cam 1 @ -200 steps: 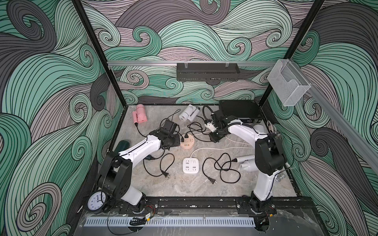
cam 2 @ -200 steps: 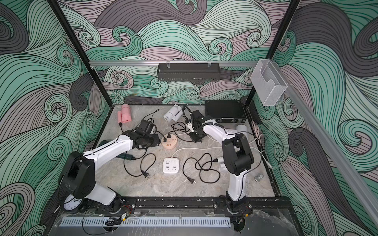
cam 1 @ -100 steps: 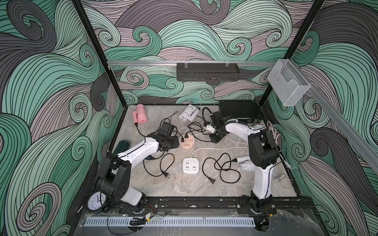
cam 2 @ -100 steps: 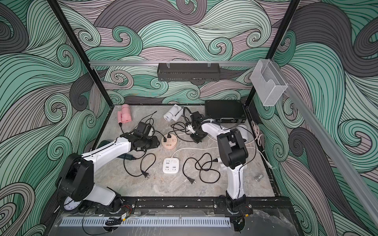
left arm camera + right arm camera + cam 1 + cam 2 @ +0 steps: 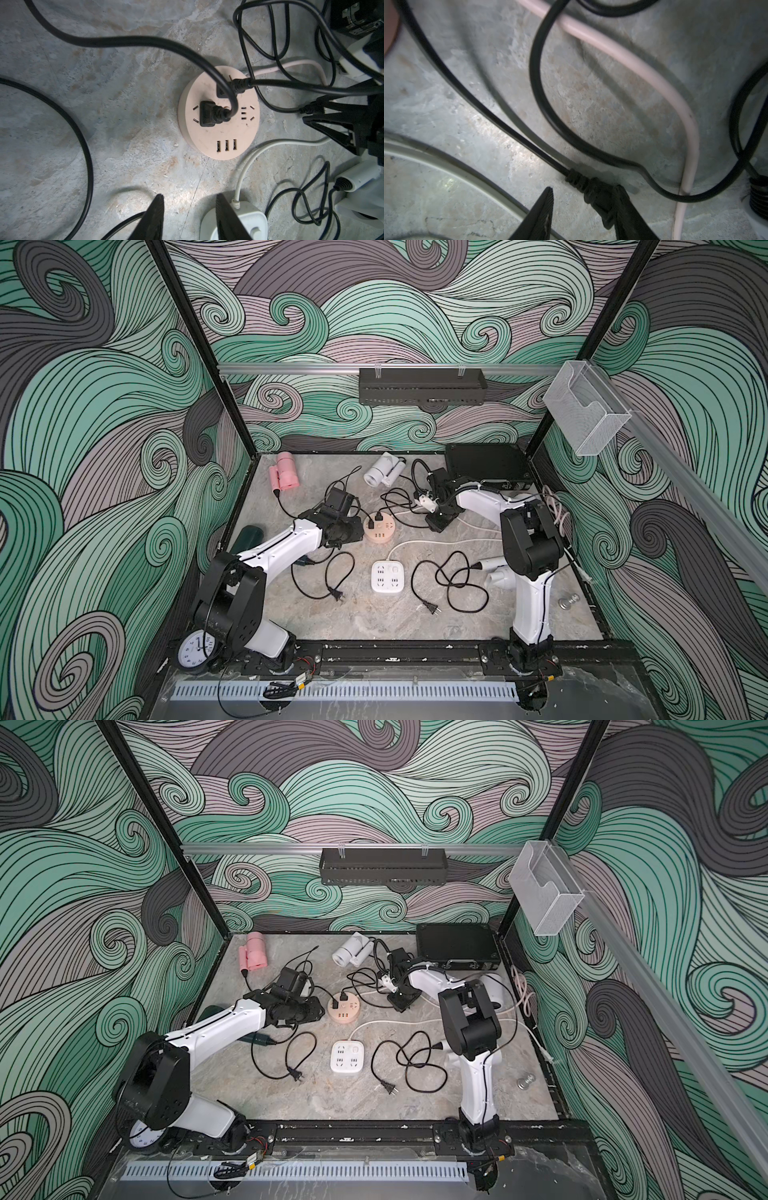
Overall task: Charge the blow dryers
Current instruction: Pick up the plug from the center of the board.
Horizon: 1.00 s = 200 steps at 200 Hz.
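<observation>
In both top views a pink blow dryer (image 5: 283, 475) and a white one (image 5: 384, 472) lie at the back. A dark green one (image 5: 248, 536) lies left under my left arm, and another white one (image 5: 498, 574) sits by my right arm's base. The peach hub (image 5: 218, 112) carries two black plugs. My left gripper (image 5: 189, 199) hangs open and empty just short of the hub. My right gripper (image 5: 584, 190) is open low over the table, and a black plug (image 5: 599, 194) lies between its jaws against one finger.
A square white socket block (image 5: 387, 576) lies in front of the hub. Loose cords end in free plugs (image 5: 337, 596) (image 5: 432, 608). A black case (image 5: 484, 466) stands back right, a clock (image 5: 195, 649) front left, and a small metal piece (image 5: 567, 601) far right.
My right arm's elbow has swung inward and its jaws have widened slightly around the black plug. The left arm has barely moved.
</observation>
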### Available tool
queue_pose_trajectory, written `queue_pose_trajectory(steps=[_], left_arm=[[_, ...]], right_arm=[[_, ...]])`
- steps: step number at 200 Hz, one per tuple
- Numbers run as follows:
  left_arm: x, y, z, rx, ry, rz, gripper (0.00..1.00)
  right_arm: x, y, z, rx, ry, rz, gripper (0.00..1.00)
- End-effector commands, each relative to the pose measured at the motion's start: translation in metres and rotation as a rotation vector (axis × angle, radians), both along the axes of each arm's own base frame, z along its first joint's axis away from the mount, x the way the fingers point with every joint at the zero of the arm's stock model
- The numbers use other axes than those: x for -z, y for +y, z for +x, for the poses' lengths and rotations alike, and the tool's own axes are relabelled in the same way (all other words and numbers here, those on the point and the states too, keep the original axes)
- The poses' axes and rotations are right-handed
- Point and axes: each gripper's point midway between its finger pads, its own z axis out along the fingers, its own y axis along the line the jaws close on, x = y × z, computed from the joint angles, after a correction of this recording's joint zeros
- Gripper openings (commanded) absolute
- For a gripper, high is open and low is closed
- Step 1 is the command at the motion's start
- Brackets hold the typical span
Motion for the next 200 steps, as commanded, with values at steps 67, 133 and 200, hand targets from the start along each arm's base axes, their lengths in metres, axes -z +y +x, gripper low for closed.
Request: queue_pose_trajectory(steps=[67,133,200], left_arm=[[-0.009,0.001,0.006,0.022,0.0,0.013,0.41],[-0.009,0.001,0.008,0.03,-0.003,0.015,0.41],[-0.011,0.003,0.006,0.019,-0.003,0.013,0.41]], right_arm=[[0.008,-0.013,-0.006,0.006,0.049,-0.043,0.44],[-0.009,0.0,-0.021,0.085,0.099,0.057,0.37],[-0.03,0.008,-0.006,0.055,0.034,0.093,0.44]])
